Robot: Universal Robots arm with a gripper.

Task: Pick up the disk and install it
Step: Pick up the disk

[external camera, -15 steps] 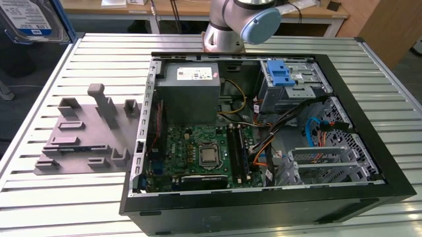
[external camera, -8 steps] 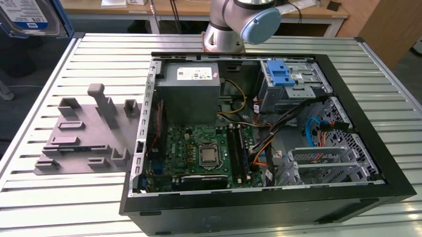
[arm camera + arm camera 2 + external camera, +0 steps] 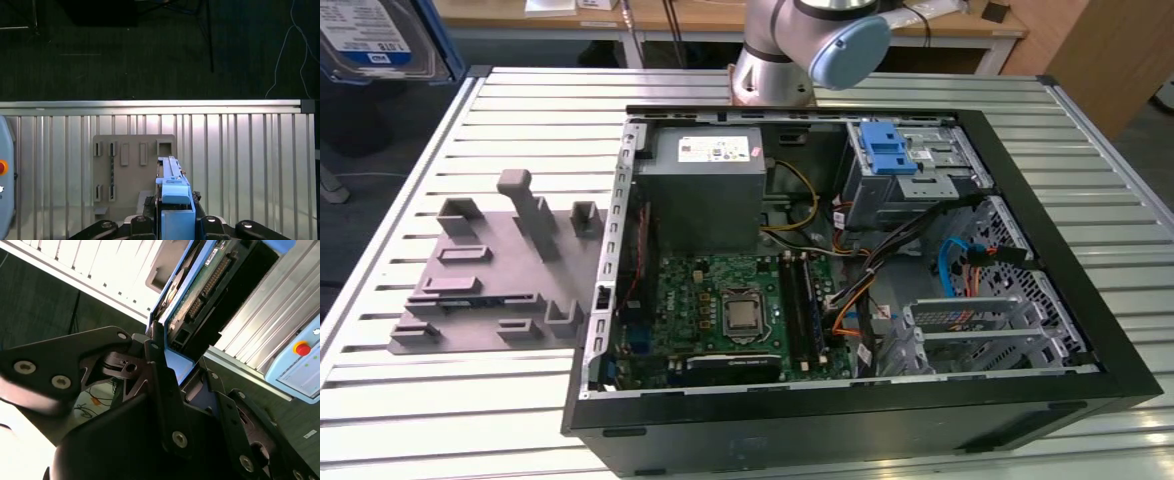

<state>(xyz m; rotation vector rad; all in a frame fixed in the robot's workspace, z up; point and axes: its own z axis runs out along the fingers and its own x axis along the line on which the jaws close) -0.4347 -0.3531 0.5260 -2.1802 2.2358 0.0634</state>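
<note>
The disk (image 3: 371, 40), a silver hard drive with a white-and-blue label in a blue carrier, hangs high at the exterior view's upper left, off the table's corner. In the first wrist view the disk (image 3: 172, 187) stands edge-on between the black fingers of my gripper (image 3: 175, 220), which is shut on it. The second wrist view shows the disk (image 3: 207, 287) from its green circuit-board side, with the gripper (image 3: 177, 367) clamped on the blue carrier's end.
An open computer case (image 3: 1067, 330) lies on the slatted metal table (image 3: 454, 410). Inside are a grey power-supply box (image 3: 707, 170), a motherboard (image 3: 720, 310) and a drive cage with a blue latch (image 3: 894, 158). A grey fixture plate (image 3: 494, 270) lies at the exterior view's left of the case.
</note>
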